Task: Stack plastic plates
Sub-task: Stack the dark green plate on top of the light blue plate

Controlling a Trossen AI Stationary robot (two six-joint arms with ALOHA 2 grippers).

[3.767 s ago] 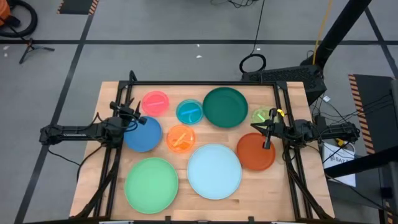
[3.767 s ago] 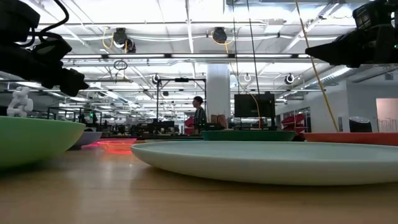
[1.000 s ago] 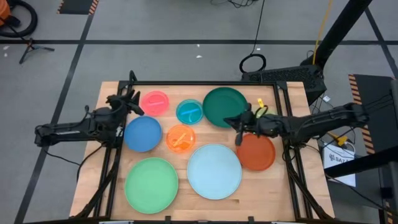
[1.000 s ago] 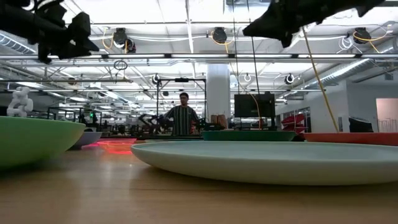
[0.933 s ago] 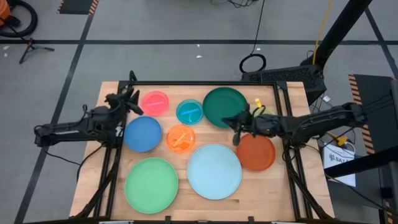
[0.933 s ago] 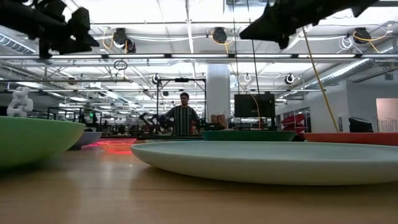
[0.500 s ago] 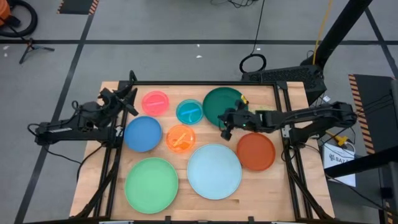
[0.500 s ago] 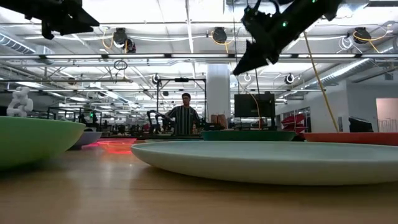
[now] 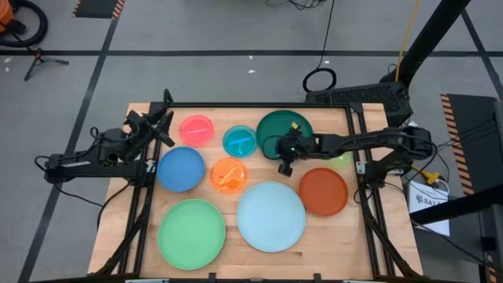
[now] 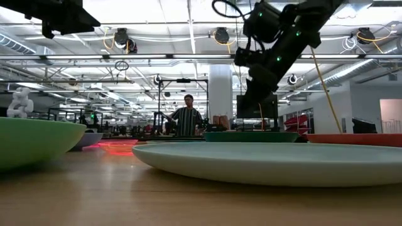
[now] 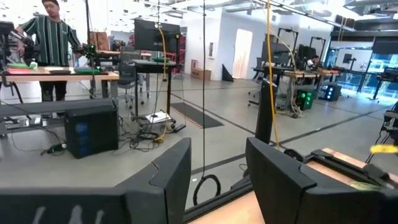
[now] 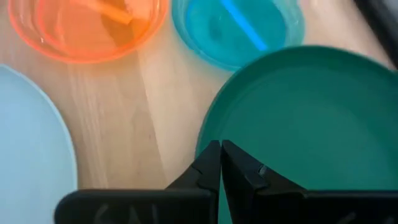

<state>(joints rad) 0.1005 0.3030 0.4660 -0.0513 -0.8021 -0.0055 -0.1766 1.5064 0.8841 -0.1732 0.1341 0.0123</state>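
Several round plastic plates lie flat on the wooden table: dark green (image 9: 284, 130), cyan (image 9: 239, 141), pink (image 9: 196, 130), orange (image 9: 229, 174), blue (image 9: 180, 169), red-orange (image 9: 323, 191), light blue (image 9: 271, 217) and light green (image 9: 191, 232). My right gripper (image 9: 284, 167) is shut and slants down over the dark green plate's near rim (image 12: 208, 134); its fingertips (image 12: 221, 152) hang just above the rim, and no touch shows. My left gripper (image 9: 164, 129) is open and empty, raised level at the table's far left beside the pink plate.
Black frame rails (image 9: 357, 149) run along the table's left and right sides under the arms. Bare wood (image 12: 155, 124) shows between the dark green, orange and light blue plates. A person (image 10: 186, 119) stands far off in the room behind the table.
My right gripper has swung from over the red-orange plate's far edge toward the table's left and down, tipping its fingers downward, and now hangs over the dark green plate's near rim, still shut. My left gripper has risen clearly. No plate has moved.
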